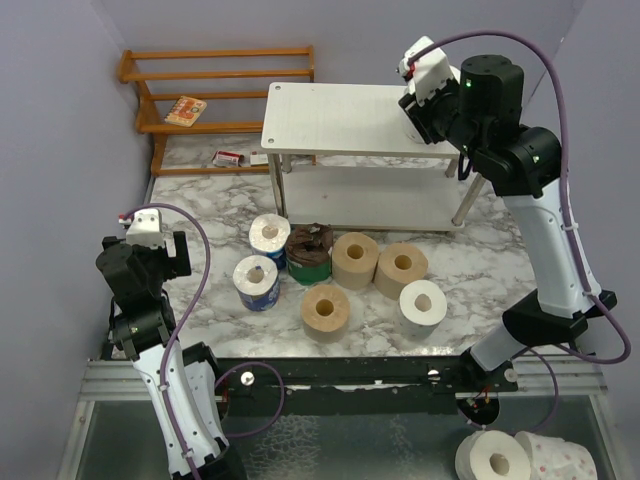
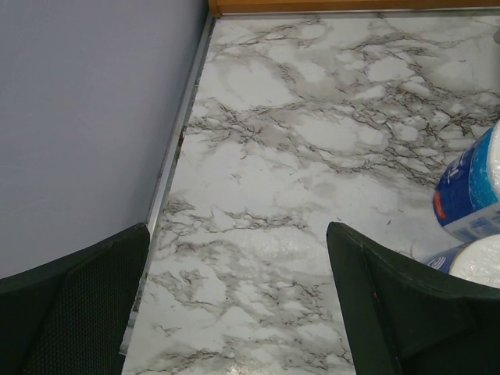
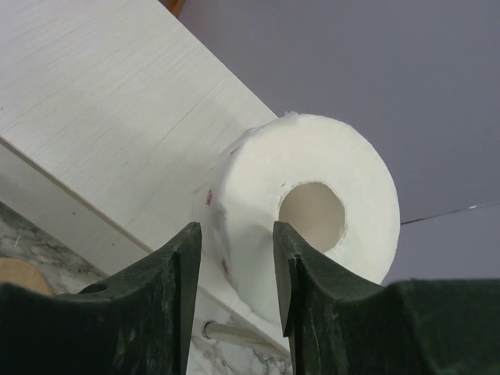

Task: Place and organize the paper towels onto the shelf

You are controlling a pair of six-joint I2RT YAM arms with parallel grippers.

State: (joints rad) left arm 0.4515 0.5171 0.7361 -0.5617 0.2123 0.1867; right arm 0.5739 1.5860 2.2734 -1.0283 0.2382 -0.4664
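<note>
The pale wood shelf [image 1: 340, 115] stands at the back centre; its top board fills the left of the right wrist view [image 3: 94, 101]. My right gripper [image 1: 425, 88] [image 3: 234, 226] is opening on the wall of a white pink-dotted paper towel roll [image 1: 432, 66] [image 3: 336, 164] at the shelf top's right end. On the table in front stand two blue-wrapped rolls [image 1: 256, 283] [image 1: 269, 235], a dark brown roll [image 1: 309, 252], three tan rolls [image 1: 355, 258] [image 1: 401, 266] [image 1: 326, 310] and a white roll [image 1: 423, 302]. My left gripper [image 1: 150, 238] [image 2: 238, 234] is open and empty over bare marble, left of the blue rolls [image 2: 469, 195].
An orange slatted rack [image 1: 220, 75] stands at the back left with a small box [image 1: 185, 110] on it; a red packet [image 1: 228, 158] lies below. The grey wall [image 2: 78, 117] runs close on the left. Two more white rolls [image 1: 492, 460] lie below the table's near edge.
</note>
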